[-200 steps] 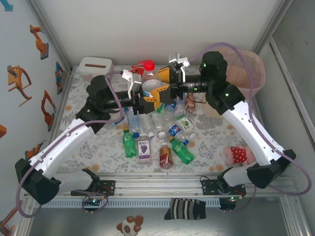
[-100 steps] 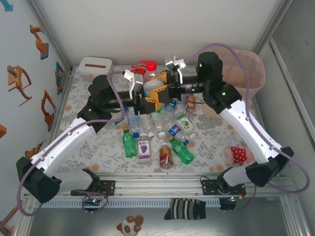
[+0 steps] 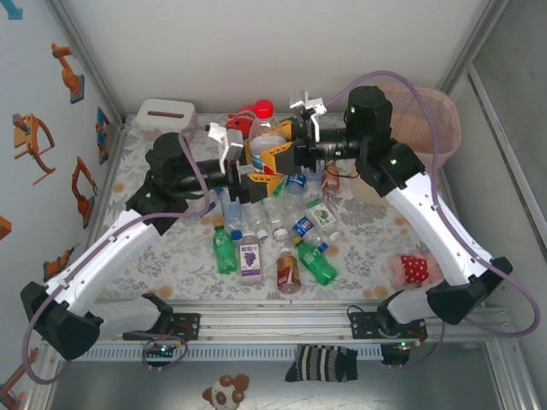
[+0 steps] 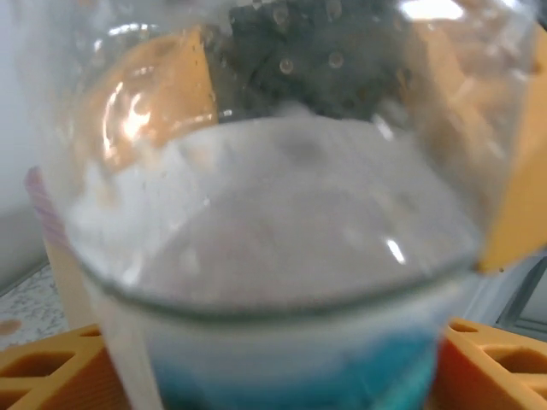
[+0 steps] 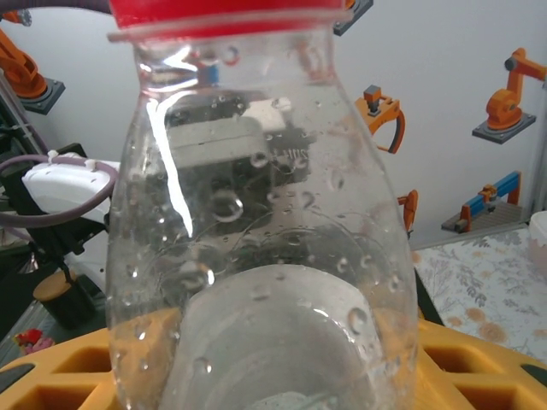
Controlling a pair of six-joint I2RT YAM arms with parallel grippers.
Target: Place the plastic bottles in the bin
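The left gripper (image 3: 256, 167) and the right gripper (image 3: 287, 143) meet nose to nose above the far middle of the table (image 3: 154, 256), and the right one is clamped on a red-capped clear bottle (image 3: 262, 130) that the left is letting go of. The bottle stands upright between them, clear of the surface. In the left wrist view its orange fingers (image 4: 51, 376) are opening on either side of the body, level with a blue label. In the right wrist view the yellow fingers (image 5: 487, 367) press the clear wall below the shoulder.

The bin (image 3: 444, 107) stands at the far right corner, beyond the right arm. The other bottles (image 3: 250, 256) lie in a loose heap nearer the middle of the table.

The bottle looks empty apart from droplets on the inside, so it should be light. Its thin wall will likely dent under a hard squeeze, and the smooth plastic could slip or twist in the fingers. The stiffest places to hold look to be the labelled body and the shoulder under the cap. With the left fingers still around it, a pull from either arm could wrench or crush it, so the left side probably needs to get clear first.
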